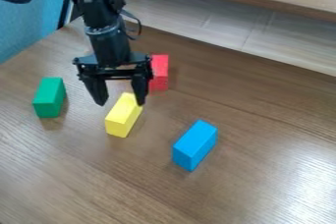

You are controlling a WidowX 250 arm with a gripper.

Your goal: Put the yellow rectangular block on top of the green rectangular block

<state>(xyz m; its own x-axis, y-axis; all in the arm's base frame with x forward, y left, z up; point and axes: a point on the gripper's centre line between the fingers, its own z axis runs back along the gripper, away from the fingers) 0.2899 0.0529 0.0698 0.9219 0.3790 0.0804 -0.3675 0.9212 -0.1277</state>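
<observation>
- The black two-finger pincer (120, 104) is wide open, holding nothing.
- The yellow rectangular block (123, 116) isn't on the green rectangular block (49, 97) yet.
- Grabbing, lifting and stacking are left.

Behind the fingers (98, 90) you have a red block (160, 70); nearer the camera, a blue block (194, 142); beneath, a table (98, 183).
</observation>
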